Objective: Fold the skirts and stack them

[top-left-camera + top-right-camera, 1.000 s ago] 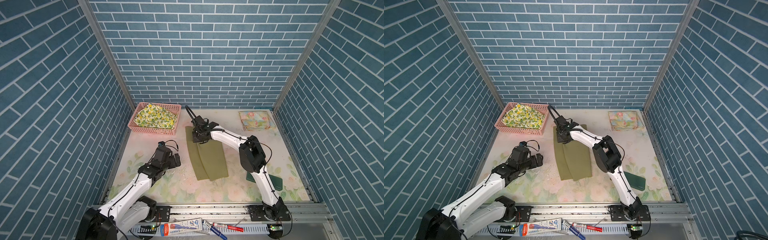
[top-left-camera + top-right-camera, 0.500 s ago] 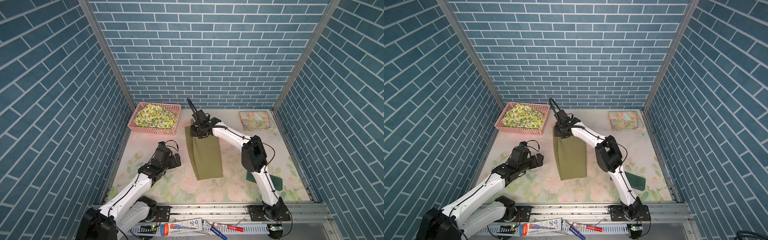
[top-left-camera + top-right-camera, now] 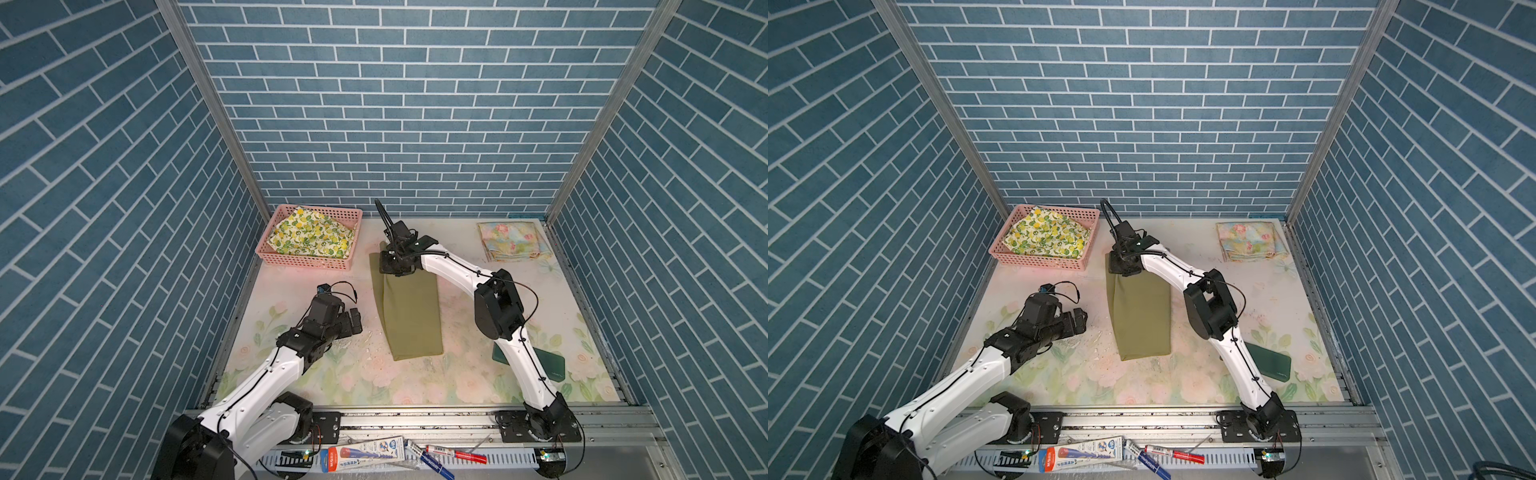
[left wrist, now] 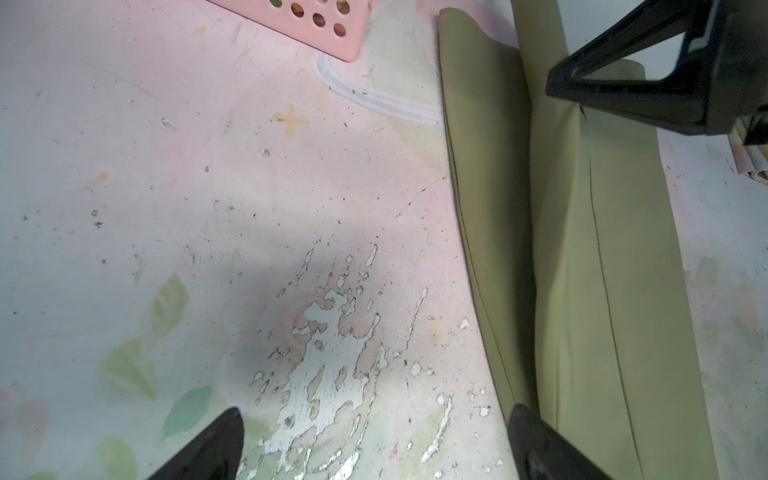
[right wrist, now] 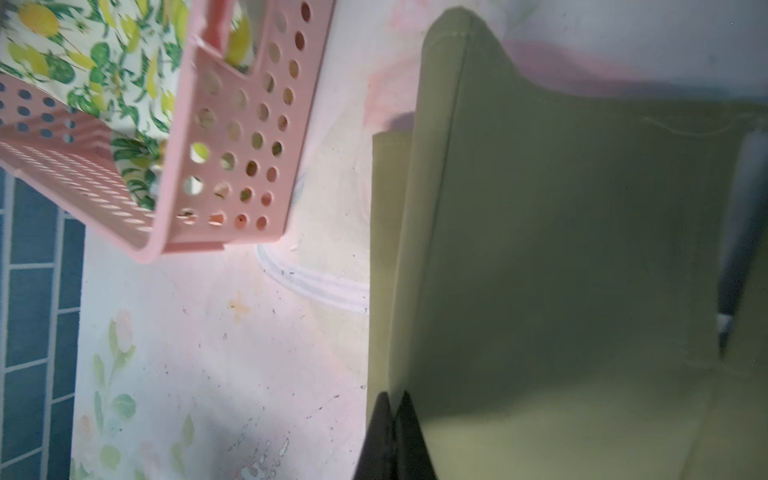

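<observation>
Your right pincer point(image 3: 395, 270) is pressed together on the far end of the olive green skirt point(image 3: 411, 316). The right wrist view shows its 2 tips meeting on an edge of the cloth, with the top layer rising from them. From that grip the skirt runs toward the near side of the table point(image 3: 415, 386), roughly in the middle. It is folded lengthwise, and a narrower strip of the lower layer shows along its left side. Its near end lies flat on the surface. Your left pincer point(image 3: 355, 322) stands wide apart over bare, scuffed tabletop, near the skirt's left edge, and it holds nothing. Whether its right tip touches the cloth you cannot tell from the left wrist view. The lemon skirt point(image 3: 311, 237) lies crumpled in the pink basket point(image 3: 307, 262) at the far left, just left of the right pincer. The pastel floral skirt point(image 3: 513, 241) lies folded at the far right, well apart from both pincers. The dark green block point(image 3: 548, 365) lies at the near right, partly hidden by the right arm.
</observation>
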Robot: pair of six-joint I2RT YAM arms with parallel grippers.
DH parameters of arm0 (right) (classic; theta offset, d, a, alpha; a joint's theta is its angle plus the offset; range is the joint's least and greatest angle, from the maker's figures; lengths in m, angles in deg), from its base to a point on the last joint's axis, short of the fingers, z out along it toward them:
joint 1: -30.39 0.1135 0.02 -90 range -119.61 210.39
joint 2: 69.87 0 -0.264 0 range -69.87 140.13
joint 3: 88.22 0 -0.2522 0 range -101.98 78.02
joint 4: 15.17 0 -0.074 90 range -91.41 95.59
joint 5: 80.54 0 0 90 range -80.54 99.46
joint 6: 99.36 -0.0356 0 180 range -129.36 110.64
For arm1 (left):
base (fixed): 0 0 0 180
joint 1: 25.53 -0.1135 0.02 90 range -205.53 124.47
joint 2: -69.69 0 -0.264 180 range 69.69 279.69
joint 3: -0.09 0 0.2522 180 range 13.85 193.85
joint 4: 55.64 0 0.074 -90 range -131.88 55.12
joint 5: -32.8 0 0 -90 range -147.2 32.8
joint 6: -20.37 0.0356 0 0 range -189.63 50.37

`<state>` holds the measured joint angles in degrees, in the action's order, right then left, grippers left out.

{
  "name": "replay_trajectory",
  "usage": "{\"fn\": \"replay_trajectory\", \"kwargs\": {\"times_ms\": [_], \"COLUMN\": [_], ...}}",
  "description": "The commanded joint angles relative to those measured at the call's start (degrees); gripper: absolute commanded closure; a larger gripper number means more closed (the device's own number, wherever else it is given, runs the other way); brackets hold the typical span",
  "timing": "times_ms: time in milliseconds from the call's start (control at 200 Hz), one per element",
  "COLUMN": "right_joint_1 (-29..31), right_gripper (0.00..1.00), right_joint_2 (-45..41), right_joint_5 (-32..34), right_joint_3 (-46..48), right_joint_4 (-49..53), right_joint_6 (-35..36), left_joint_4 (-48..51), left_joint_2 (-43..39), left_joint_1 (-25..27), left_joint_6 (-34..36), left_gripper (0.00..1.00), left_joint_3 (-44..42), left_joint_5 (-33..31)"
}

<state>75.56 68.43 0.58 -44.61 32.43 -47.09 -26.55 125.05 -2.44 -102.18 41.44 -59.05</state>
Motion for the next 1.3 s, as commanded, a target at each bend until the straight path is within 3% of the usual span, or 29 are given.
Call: {"fn": "replay_trajectory", "kwargs": {"times_ms": [0, 260, 365, 465, 740, 1085, 1290], "right_joint_1": [0.93, 1.72, 1.6, 0.78, -5.65, -11.34, -13.13], "right_gripper": [1.0, 1.0, 0.61, 0.45, 0.42, 0.36, 0.36], "right_joint_2": [0.47, 0.31, -2.21, -6.29, -23.92, -41.23, -49.1], "right_joint_5": [-1.4, -2.78, -2.58, -1.36, 2.07, 3.52, 5.16], "right_joint_3": [-2.27, -0.76, 2.1, 6.41, 29.97, 54.58, 62.08], "right_joint_4": [-0.18, -0.69, -2.23, -4.13, -14.83, -22.12, -22.91], "right_joint_6": [-1.26, -0.35, 0.33, 0.49, -1.86, -2.01, -1.64], "left_joint_4": [-0.24, -0.39, -0.28, -0.67, -9.42, -17.33, -19.58], "left_joint_2": [0.1, 0.15, 0.32, 0.41, 1.74, 18.58, 26.51], "left_joint_1": [-0.45, -0.45, -0.5, -0.49, 0.75, 11.37, 12.76], "left_joint_6": [0.02, 0.07, 0.07, -0.01, 0.08, -3.16, -8.74], "left_gripper": [0.0, 0.0, 0.0, 0.0, 0.05, 0.04, 0.19], "left_joint_3": [-0.48, -0.5, -0.36, -0.51, -3.09, 2.75, 4.4], "left_joint_5": [-0.34, -0.35, -0.44, -0.07, 5.88, 3.63, 2.84]}}
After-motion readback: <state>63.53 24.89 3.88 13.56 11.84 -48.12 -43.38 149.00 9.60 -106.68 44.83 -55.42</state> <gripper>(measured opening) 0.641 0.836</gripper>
